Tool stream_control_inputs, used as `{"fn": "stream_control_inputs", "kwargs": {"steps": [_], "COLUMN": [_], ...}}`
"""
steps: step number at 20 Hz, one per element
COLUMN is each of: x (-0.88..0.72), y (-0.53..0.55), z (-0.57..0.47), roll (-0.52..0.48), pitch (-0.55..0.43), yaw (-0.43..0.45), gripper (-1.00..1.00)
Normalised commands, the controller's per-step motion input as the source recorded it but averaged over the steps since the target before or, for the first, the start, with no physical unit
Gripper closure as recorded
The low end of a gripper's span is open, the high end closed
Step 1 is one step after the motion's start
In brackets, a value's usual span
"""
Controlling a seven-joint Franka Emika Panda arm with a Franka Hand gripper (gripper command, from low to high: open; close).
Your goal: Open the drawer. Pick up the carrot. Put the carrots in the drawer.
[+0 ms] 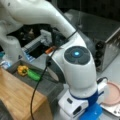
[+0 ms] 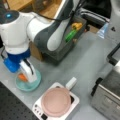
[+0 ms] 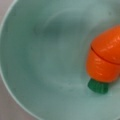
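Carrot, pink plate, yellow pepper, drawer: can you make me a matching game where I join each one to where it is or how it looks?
Things:
1. carrot
2. pink plate
3. yellow pepper
4. drawer

Places or states:
A. pulled open from the wooden cabinet
B. lying in the teal bowl, right under the gripper
C. sitting on the white hot plate
D. inside the drawer beside a green vegetable

Pairs: 1-B, 2-C, 3-D, 4-A

no readable text, no labels, no brands, no numbers, no signs
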Motion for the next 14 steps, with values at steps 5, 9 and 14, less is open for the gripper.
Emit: {"fn": "stream_control_inputs", "kwargs": {"steps": [5, 9, 14], "x": [0.10, 0.06, 0.05], "y": [-0.13, -0.18, -0.16], "z": [-0.06, -0.11, -0.12], "roll": [0.036, 0.065, 0.100], "pitch": [-0.004, -0.033, -0.048], "yaw": [-0.074, -0.045, -0.032], "gripper": [-1.00, -1.00, -1.00]}}
